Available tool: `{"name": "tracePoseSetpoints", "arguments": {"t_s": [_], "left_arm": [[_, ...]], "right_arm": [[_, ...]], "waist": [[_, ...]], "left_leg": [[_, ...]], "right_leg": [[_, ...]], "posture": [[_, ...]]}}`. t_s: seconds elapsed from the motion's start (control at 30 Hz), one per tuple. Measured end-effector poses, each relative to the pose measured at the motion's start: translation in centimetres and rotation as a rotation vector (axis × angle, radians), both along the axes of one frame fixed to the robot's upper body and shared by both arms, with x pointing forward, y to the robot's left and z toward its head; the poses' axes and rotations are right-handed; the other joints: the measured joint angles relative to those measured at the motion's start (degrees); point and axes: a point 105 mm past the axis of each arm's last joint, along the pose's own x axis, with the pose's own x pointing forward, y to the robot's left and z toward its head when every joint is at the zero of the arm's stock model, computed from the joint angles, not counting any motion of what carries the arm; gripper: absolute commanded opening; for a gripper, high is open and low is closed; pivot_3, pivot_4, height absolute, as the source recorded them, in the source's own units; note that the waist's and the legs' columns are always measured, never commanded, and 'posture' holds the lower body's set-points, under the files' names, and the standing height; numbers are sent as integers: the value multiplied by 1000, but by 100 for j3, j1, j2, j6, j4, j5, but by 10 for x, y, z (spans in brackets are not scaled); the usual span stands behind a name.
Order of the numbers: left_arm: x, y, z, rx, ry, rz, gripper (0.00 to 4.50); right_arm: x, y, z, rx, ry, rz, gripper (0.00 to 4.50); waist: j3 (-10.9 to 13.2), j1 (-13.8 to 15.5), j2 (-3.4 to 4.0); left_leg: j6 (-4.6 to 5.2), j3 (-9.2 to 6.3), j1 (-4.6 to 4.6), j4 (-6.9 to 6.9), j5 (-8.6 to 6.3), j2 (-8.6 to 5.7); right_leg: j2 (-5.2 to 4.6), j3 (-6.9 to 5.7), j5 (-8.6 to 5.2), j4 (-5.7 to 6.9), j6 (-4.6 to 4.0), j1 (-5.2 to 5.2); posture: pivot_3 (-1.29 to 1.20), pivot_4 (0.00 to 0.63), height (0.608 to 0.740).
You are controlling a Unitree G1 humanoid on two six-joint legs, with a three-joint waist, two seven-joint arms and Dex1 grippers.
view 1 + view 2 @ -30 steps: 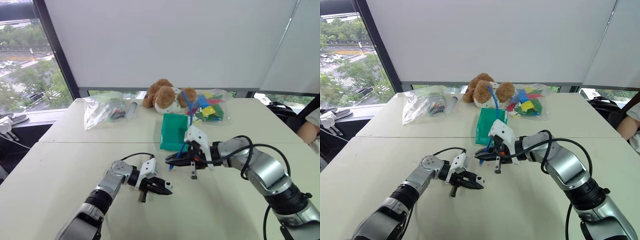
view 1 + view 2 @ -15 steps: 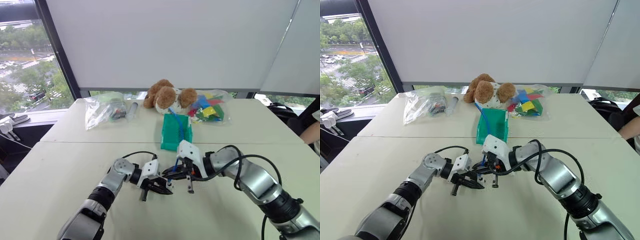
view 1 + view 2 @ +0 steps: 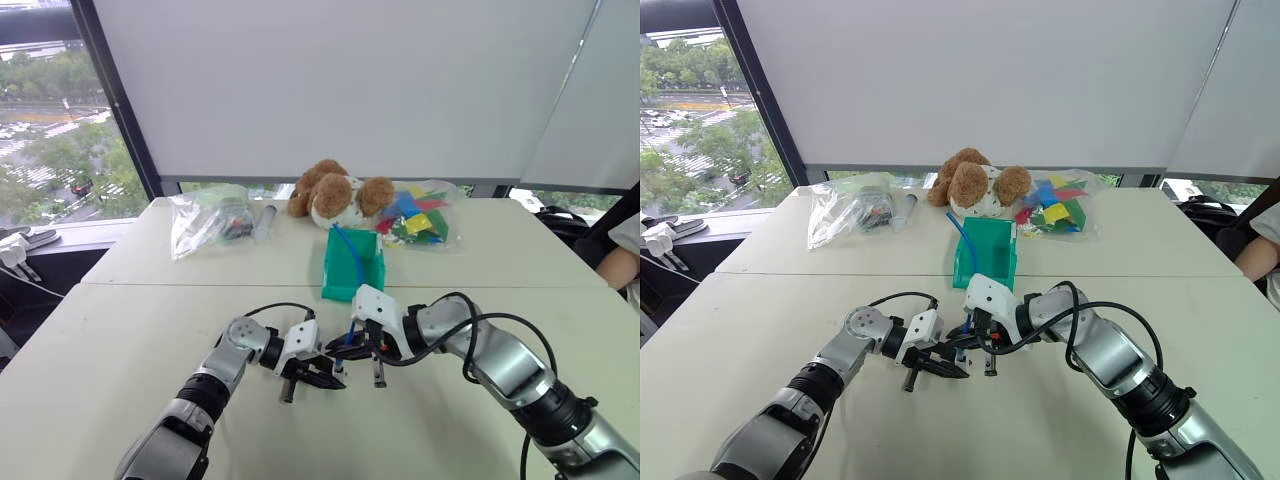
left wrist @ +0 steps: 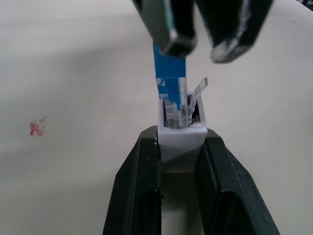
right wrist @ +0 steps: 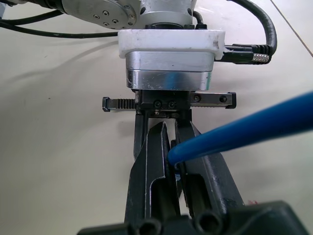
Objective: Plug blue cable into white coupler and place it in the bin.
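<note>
**Plug at the mouth of the coupler, seating not yet certain**

The left gripper is clamped on the tiny white boxy coupler, its two black fingers pressed to the block's side walls, with the open socket facing the other arm. The right gripper is pinched tight on the thin bright blue cable just behind its clear plastic plug. In the left wrist view the plug sits in the socket opening, but its latch tab stands raised and clear of the housing, so it is probably not clicked home.

The two grippers meet over the pale tabletop, a little in front of the small teal-green rectangular plastic bin. The free length of the cable arches back toward the bin.

The risks appear to lie in the push. If the plug goes in slightly tilted, it may jam against the socket wall instead of sliding. The coupler is gripped only by smooth sides, so a hard push could slip it back between the fingers or twist it. If the latch never catches, the cable could pull out when the pair is carried to the bin.
</note>
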Motion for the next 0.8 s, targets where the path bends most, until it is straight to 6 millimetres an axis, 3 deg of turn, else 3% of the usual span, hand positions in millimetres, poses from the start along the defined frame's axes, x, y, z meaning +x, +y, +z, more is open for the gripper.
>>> {"name": "tracePoseSetpoints", "arguments": {"t_s": [0.8], "left_arm": [[0,-1,0,-3,-6,4,335]], "right_arm": [[-7,-3,-1,-67,9,55,0]], "waist": [[-3,10,-2]], "left_leg": [[0,-1,2,3,0,0]], "right_leg": [[-1,0,0,0,0,3]], "posture": [[0,150,740]]}}
